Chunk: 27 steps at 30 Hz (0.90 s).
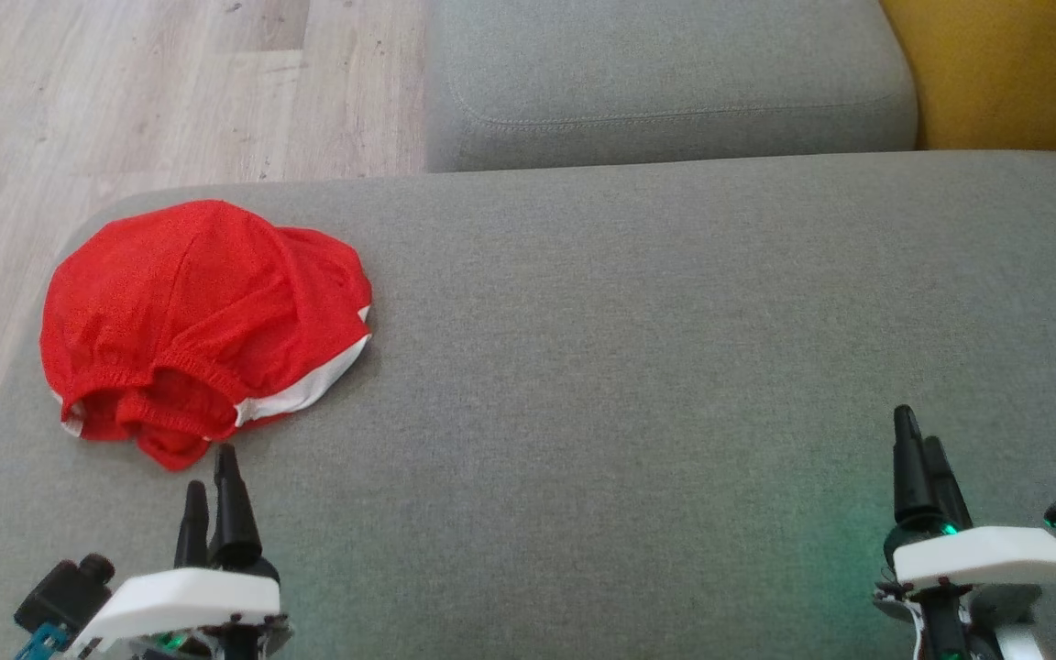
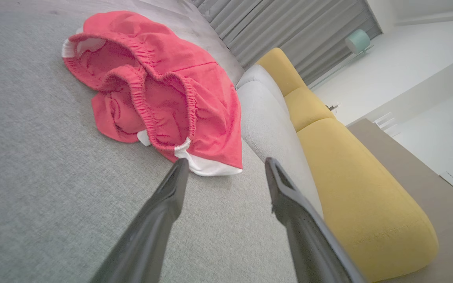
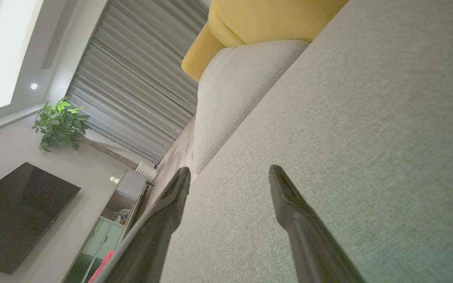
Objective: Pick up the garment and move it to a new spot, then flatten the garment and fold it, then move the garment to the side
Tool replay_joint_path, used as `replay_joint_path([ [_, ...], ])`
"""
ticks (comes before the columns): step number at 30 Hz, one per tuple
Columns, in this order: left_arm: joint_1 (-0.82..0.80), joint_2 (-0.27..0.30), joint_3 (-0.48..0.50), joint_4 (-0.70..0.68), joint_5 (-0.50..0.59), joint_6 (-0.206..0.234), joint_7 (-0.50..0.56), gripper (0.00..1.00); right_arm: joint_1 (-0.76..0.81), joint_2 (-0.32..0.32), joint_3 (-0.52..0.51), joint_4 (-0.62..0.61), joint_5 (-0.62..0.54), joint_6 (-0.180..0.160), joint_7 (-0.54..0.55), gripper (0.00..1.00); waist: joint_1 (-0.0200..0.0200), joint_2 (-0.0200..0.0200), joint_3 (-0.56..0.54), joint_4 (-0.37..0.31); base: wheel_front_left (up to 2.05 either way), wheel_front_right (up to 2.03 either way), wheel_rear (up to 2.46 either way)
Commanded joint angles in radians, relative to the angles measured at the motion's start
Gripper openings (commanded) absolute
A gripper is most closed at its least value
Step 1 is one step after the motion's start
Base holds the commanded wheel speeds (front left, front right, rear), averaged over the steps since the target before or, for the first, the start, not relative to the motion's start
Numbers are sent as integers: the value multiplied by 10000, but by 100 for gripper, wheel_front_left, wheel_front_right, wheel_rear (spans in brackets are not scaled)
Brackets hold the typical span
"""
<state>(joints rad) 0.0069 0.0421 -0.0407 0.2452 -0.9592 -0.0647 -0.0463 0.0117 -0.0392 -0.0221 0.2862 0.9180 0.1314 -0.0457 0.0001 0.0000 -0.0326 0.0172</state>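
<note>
no readable text, labels or numbers

Soft even light, faint shadows. Green glow [image 1: 844, 541] on seat cushion [image 1: 638, 302], front right edge. Wrist views warped.

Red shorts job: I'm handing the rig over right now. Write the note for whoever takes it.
Left gripper: open, holding nothing, fingertips at the near edge of the red shorts.
Right gripper: open, holding nothing, over the bare grey sofa seat, far from the shorts.
Shorts: a crumpled heap at the seat's left end, elastic waistband gaping toward the robot.
Done: nothing that shows; the shorts are neither flattened nor folded.
Left: pick up, move to a new spot, flatten, fold, set aside.
</note>
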Motion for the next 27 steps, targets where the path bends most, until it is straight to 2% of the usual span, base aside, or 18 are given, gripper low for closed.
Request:
replay_joint_path([
  [1, -336, 51, 22, -390, 274, 43, -126, 100, -347, -54, 148, -412, -273, -3, -123, 100, -1, 0, -8, -2, 0, 0, 0],
  [27, -353, 62, -538, -354, 3546, 264, -889, 100, -266, -75, 623, -406, -3437, -5, -889, 100, -1, 0, -200, 117, 0, 0, 0],
])
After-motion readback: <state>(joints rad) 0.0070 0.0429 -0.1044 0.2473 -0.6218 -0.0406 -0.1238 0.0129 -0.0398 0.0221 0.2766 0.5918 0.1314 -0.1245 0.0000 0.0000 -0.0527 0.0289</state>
